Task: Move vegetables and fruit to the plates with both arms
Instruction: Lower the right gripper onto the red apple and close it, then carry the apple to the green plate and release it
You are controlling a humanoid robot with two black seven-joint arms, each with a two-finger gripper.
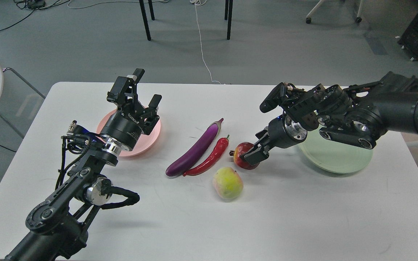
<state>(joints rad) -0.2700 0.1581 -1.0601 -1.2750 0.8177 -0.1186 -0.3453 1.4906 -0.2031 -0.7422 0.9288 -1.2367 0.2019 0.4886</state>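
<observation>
A: Right gripper (253, 154) state?

B: At the pomegranate (243, 156). Can't tell if it's clamped or still open. Fruit sits on the table (303, 217), so I'd say not lifted yet. Green plate (334, 157) is at its 3 o'clock, near, under the right arm: short carry.

A: Left?

B: Left gripper (145, 90) is spread wide, holding nothing, raised over the pink plate (136, 145). Reads as parked clear.

A: Rest of the produce?

B: Eggplant (194, 150) and chili (209, 157) lie side by side mid-table, touching, at 9 o'clock from the pomegranate. Peach (228, 183) at its 7 o'clock, just apart. Both plates empty.
</observation>
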